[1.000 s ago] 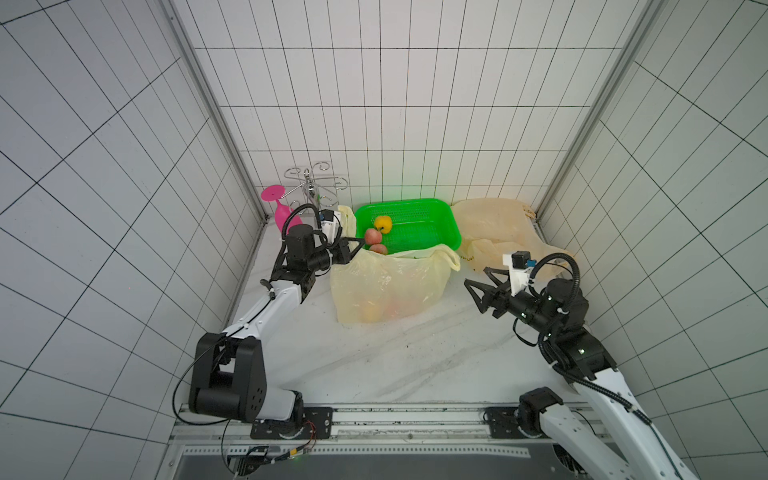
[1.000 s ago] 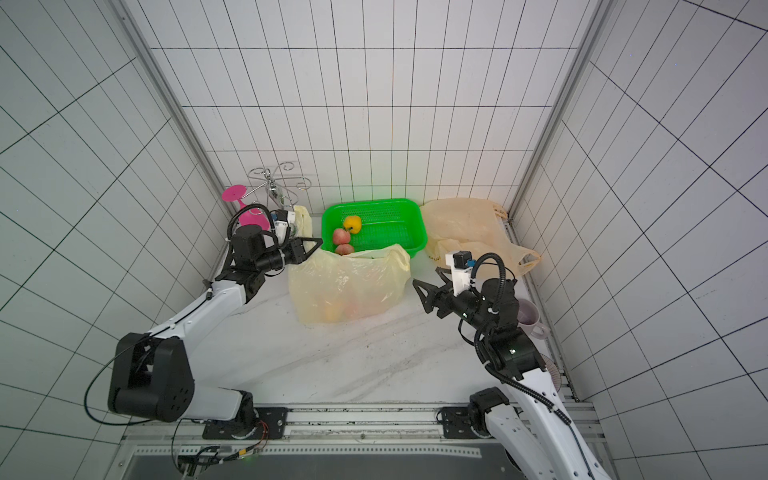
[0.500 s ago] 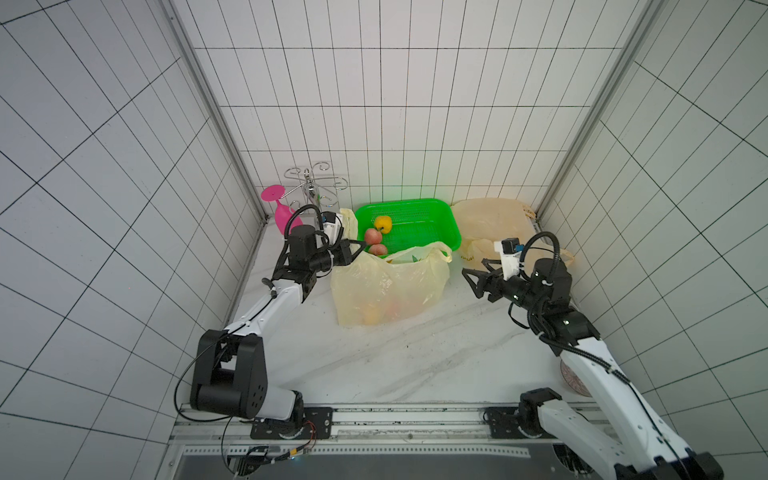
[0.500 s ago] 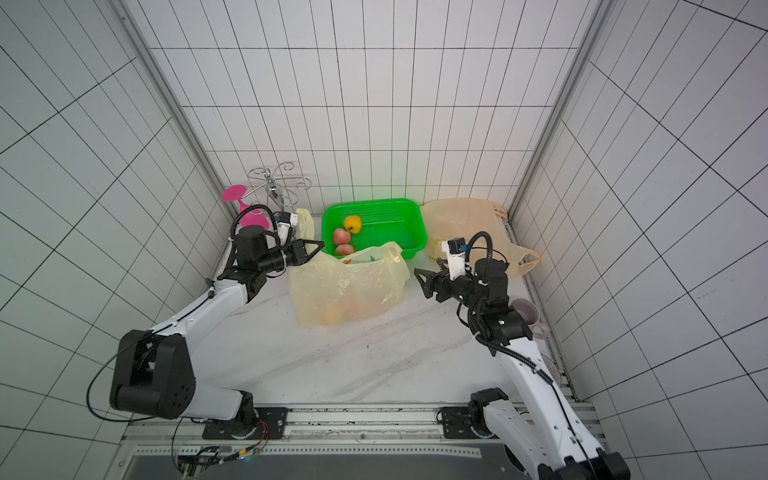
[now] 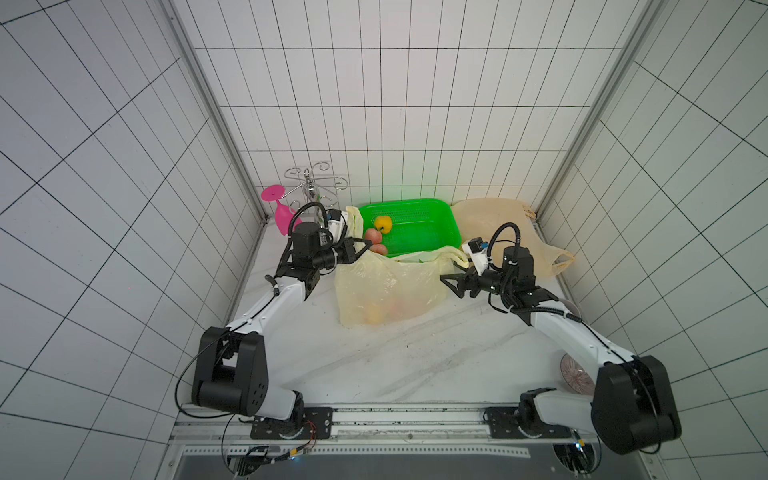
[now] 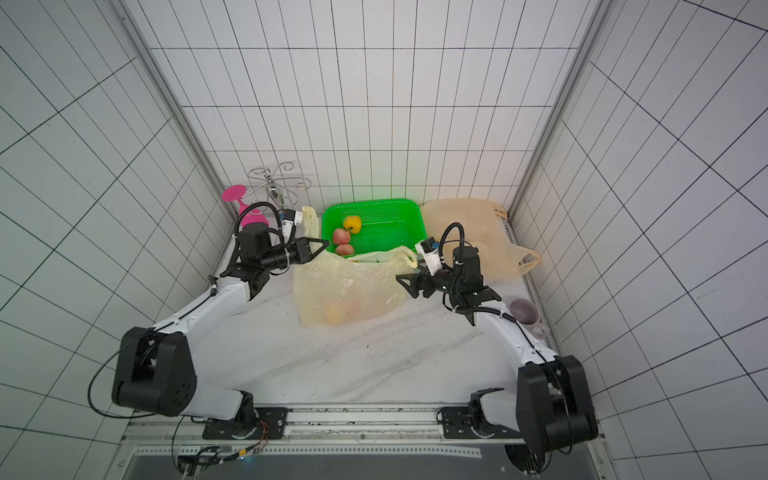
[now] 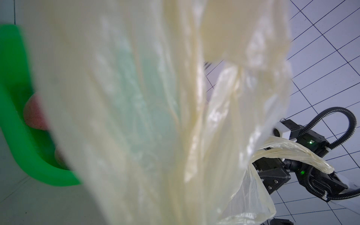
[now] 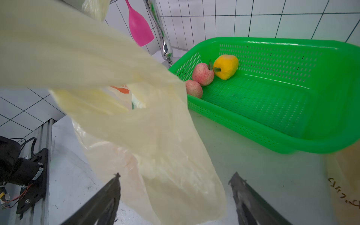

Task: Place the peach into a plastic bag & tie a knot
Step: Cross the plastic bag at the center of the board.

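Toward the table's far left corner, the left gripper (image 5: 360, 249) is pinched shut on the plastic bag (image 5: 390, 286) at its left rim, holding that side up. Mid-table, a pinkish fruit, likely the peach (image 5: 398, 306), shows through the bag's bottom. Just beside the bag's right side, the right gripper (image 5: 450, 286) gapes wide, gripping nothing. Loading looks done, so tying is the step in hand. The next move calls for closing on the loose right handle (image 5: 453, 258) so both ends can be crossed.

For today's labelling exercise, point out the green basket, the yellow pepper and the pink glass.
basket (image 5: 407, 202): in a top view, back rim.
pepper (image 8: 226, 66): right wrist view, its body.
glass (image 5: 282, 217): in a top view, its bowl.
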